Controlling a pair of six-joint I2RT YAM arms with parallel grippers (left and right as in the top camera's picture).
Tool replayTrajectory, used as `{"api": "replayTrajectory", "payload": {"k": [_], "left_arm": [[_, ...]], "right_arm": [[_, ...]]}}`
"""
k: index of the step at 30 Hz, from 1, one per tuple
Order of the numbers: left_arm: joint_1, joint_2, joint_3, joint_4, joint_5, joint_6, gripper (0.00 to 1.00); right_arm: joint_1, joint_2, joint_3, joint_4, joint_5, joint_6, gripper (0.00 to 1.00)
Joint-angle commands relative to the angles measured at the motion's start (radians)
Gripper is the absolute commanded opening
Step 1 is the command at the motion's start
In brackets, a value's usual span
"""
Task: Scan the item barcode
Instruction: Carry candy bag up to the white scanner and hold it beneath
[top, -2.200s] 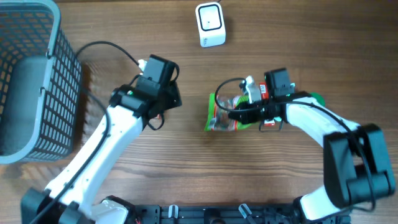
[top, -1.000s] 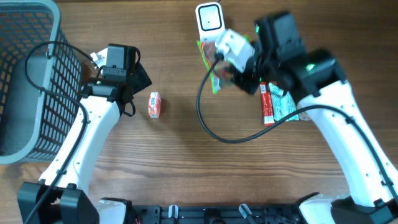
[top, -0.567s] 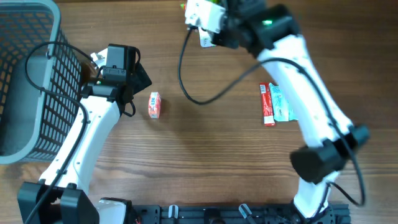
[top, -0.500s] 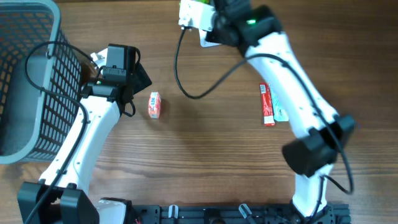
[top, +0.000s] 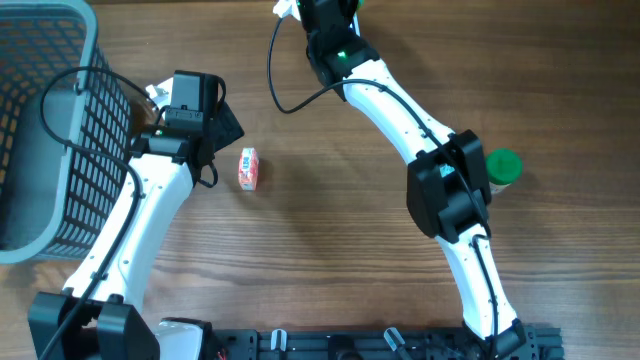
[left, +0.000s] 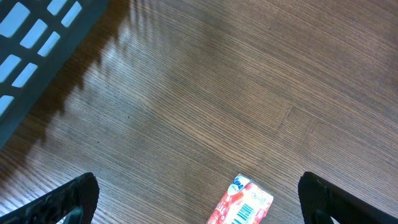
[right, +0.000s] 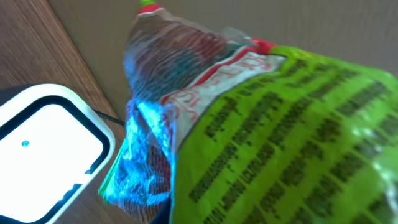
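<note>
Scan step: right fingers (right: 160, 215) held green packet (right: 280, 124) clamped just beside scanner (right: 50, 149); packet likely needed turning to face it; left fingers (left: 74, 194) gaped empty.

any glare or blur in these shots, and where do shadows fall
Right wrist: the green bag fills the frame, its print soft, bluish glare on its clear plastic beside the white scanner. Left wrist: the table grain is crisp; the basket casts a slatted shadow on it. Overhead: evenly lit, sharp.
</note>
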Motion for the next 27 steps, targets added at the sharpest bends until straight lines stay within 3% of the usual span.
{"api": "replayTrajectory", "payload": {"k": [1, 7, 11, 19, 27], "left_arm": [[0.004, 0.002, -0.003, 0.003, 0.001, 0.002, 1.00], [0.004, 0.002, -0.003, 0.002, 0.001, 0.002, 1.00], [0.004, 0.002, -0.003, 0.002, 0.001, 0.002, 1.00], [0.004, 0.002, -0.003, 0.002, 0.001, 0.002, 1.00], [0.004, 0.002, -0.003, 0.003, 0.001, 0.002, 1.00]], "right_arm": [[0.002, 0.021, 0.019, 0.006, 0.066, 0.098, 0.04], [0.013, 0.021, 0.013, -0.041, 0.041, 0.211, 0.04], [0.013, 0.021, -0.031, 0.039, 0.026, 0.165, 0.04], [0.013, 0.022, -0.097, 0.024, -0.043, 0.162, 0.04], [0.045, 0.022, -0.098, -0.139, -0.159, 0.250, 0.04]]}}
